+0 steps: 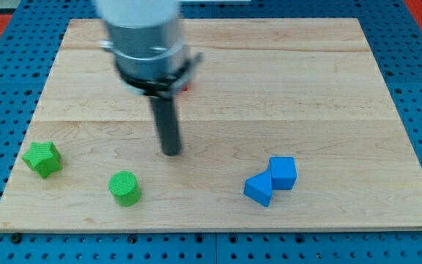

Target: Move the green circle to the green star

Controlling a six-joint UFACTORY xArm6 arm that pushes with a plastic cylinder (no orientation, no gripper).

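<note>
The green circle (pixel 125 188) is a short green cylinder near the view's bottom left of the wooden board (pixel 306 95). The green star (pixel 42 158) lies to its left and a little higher, close to the board's left edge, apart from the circle. My tip (pixel 171 152) is on the board to the upper right of the green circle, not touching it. The arm's grey body hangs over the top left of the board.
A blue cube (pixel 283 172) and a blue triangular block (pixel 258 189) touch each other at the view's bottom right. A small red block (pixel 185 86) is mostly hidden behind the arm. A blue pegboard (pixel 416 73) surrounds the board.
</note>
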